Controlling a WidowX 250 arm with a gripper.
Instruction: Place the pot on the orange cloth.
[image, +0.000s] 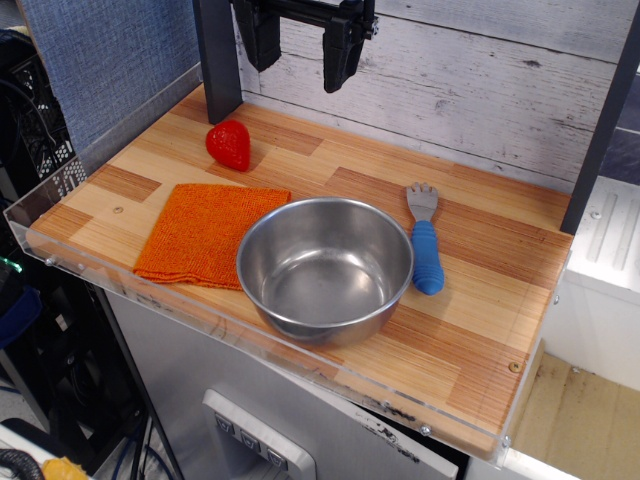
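A: Where is the pot (325, 268)?

B: It stands upright on the wooden table (480, 330), near the front edge. Its left rim overlaps the right edge of the cloth (205, 233), which lies flat.

A: And the gripper (302, 45)?

B: It hangs high at the back, above the table. Its fingers are spread wide and hold nothing.

A: What else is there?

B: A strawberry (230, 145) behind the cloth, and a blue-handled fork (425, 240) just right of the pot.
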